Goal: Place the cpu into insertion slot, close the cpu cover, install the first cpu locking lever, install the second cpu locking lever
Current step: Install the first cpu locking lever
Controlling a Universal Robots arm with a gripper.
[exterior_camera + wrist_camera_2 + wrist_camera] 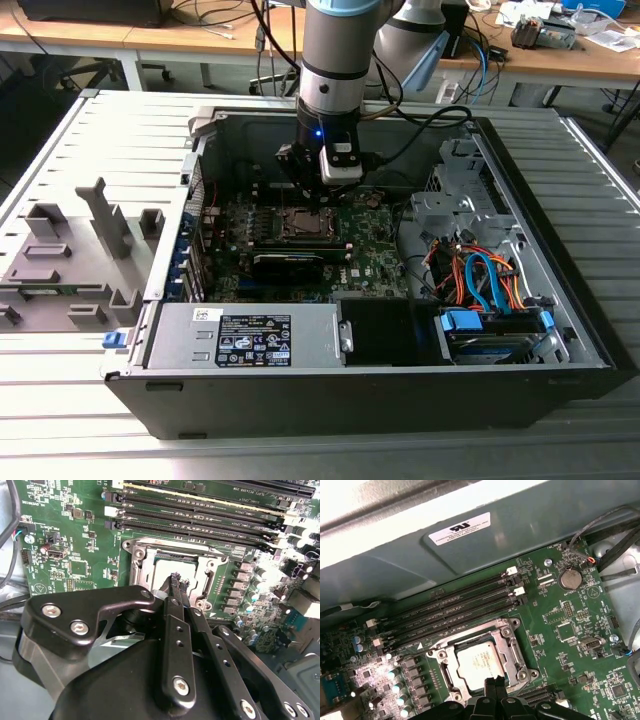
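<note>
Hovering with fingers (176,625) pinched together and holding nothing, the gripper (175,580) sits just above the cpu (476,664), lying flat in the insertion slot (440,657) beneath its tips, cpu cover (507,651) seemingly down around it; advised: press on the frame, never the chip, straight and gently.

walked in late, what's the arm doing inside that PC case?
The arm's gripper is inside the open computer case, fingertips together at the edge of the insertion slot on the green motherboard. The cpu already sits in the slot, and the cpu cover looks closed over it, framing the silver top. I can't tell whether the locking levers are latched.
</note>
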